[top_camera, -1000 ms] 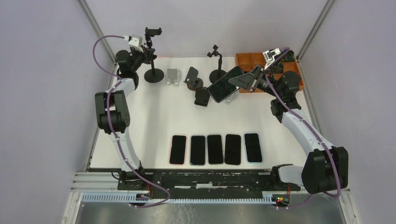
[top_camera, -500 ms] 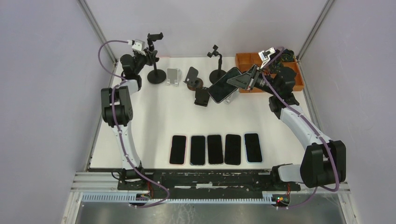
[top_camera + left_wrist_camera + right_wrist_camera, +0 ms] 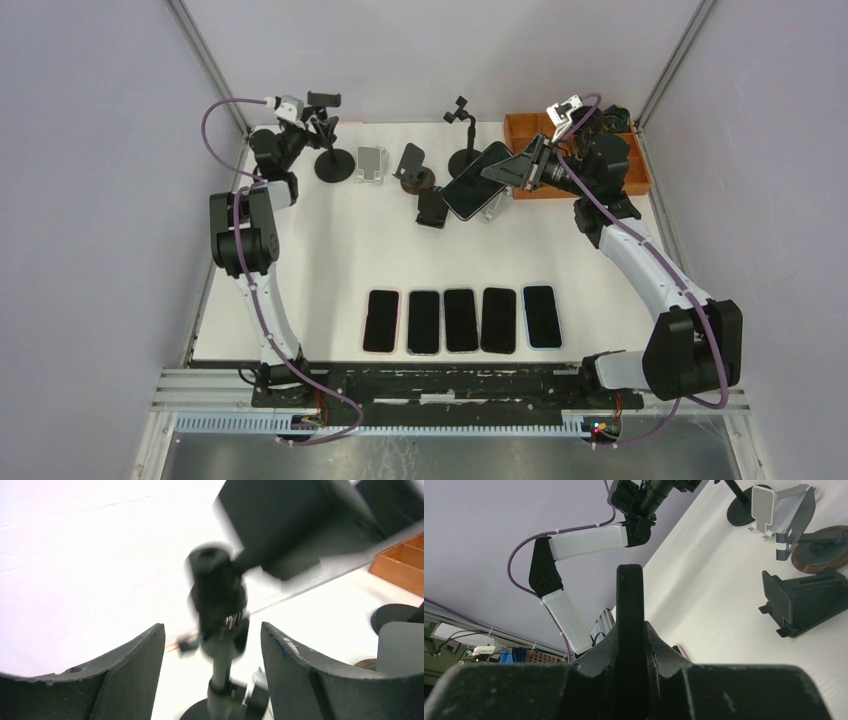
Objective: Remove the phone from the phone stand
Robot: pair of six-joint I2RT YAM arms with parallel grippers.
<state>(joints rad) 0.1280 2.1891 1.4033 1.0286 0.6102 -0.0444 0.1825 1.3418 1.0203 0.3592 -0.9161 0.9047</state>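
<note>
A black phone [image 3: 474,181] hangs tilted in the air over the back middle of the table, my right gripper [image 3: 512,168] shut on its right end. The right wrist view shows the phone [image 3: 630,610] edge-on, pinched between both fingers. A clear stand [image 3: 492,212] shows partly under the phone. At the back left, my left gripper [image 3: 313,122] is open beside a tall black phone stand [image 3: 330,160] with an empty clamp head. In the left wrist view, the stand's pole [image 3: 218,595] rises between the spread fingers [image 3: 135,665] without touching them.
Several dark phones [image 3: 461,320] lie in a row near the front edge. At the back are a silver stand [image 3: 371,165], a stand on a round wooden base [image 3: 413,172], a low black stand [image 3: 432,208], another tall stand [image 3: 463,152] and an orange tray [image 3: 632,176].
My left gripper has opened and let go of the tall stand, whose clamp head has turned. My right gripper has drifted slightly back and left with the phone.
</note>
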